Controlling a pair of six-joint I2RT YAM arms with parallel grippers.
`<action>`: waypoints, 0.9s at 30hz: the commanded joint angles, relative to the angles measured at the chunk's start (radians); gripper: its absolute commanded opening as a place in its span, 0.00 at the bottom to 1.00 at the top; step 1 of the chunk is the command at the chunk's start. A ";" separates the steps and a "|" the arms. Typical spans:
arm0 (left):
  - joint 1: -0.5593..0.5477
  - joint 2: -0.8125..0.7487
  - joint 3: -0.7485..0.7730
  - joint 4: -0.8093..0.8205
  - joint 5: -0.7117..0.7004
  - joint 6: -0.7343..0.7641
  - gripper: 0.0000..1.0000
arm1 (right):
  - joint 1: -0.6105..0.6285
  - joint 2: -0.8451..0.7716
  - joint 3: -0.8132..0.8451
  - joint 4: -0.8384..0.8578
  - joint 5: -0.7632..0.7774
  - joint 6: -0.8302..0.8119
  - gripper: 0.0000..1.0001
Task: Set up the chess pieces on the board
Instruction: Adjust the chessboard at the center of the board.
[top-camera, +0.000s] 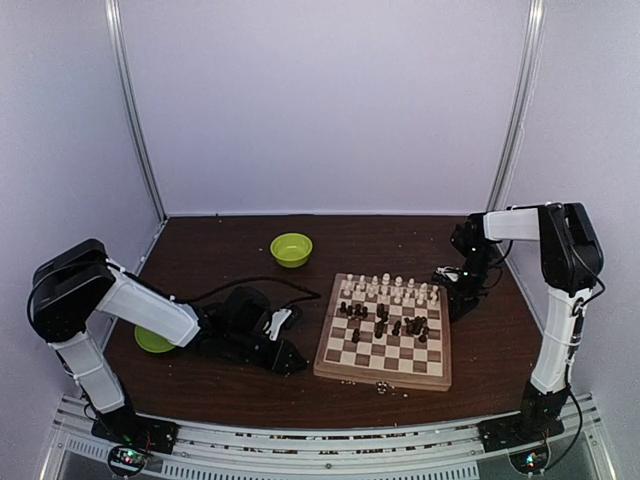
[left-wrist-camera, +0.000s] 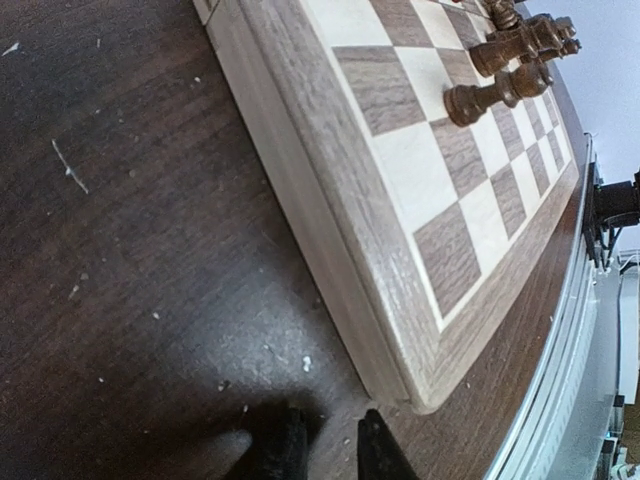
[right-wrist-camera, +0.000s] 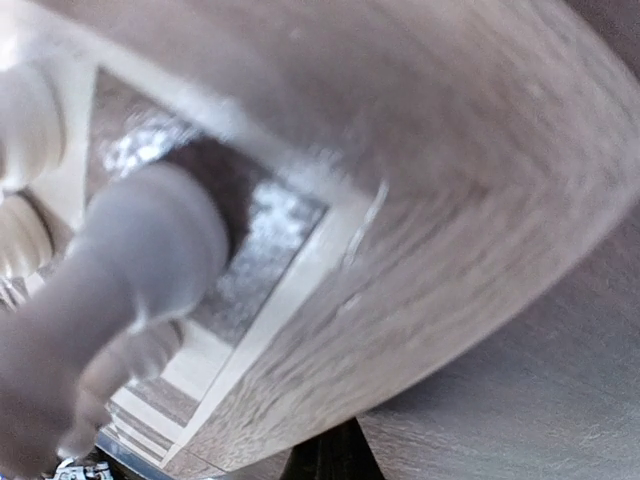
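Left wrist alone shows the left fingers (left-wrist-camera: 283, 450) slightly apart by the board (left-wrist-camera: 300, 190); right fingers (right-wrist-camera: 335, 455) are together.

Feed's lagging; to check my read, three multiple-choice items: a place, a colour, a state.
1. The bowl sits: A on the table beyond the board's far left corner; B on the board; C off the table.
2. Far-row pieces are: A cream; B dark; C green.
3. The left gripper is: A clamped on a piece; B empty, slightly open; C out of view.
Answers: A, bare table surrounds it; A, pale pieces line the far edge; B, table shows between its fingers.
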 joint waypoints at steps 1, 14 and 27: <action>-0.011 -0.016 -0.022 0.002 -0.041 -0.014 0.20 | 0.067 0.015 0.045 0.005 -0.033 0.001 0.02; -0.011 -0.145 -0.064 -0.114 -0.137 -0.019 0.21 | 0.187 0.039 0.087 0.020 -0.066 0.008 0.04; -0.024 -0.166 -0.061 -0.169 -0.094 0.017 0.22 | 0.220 0.034 0.092 0.077 -0.115 0.029 0.04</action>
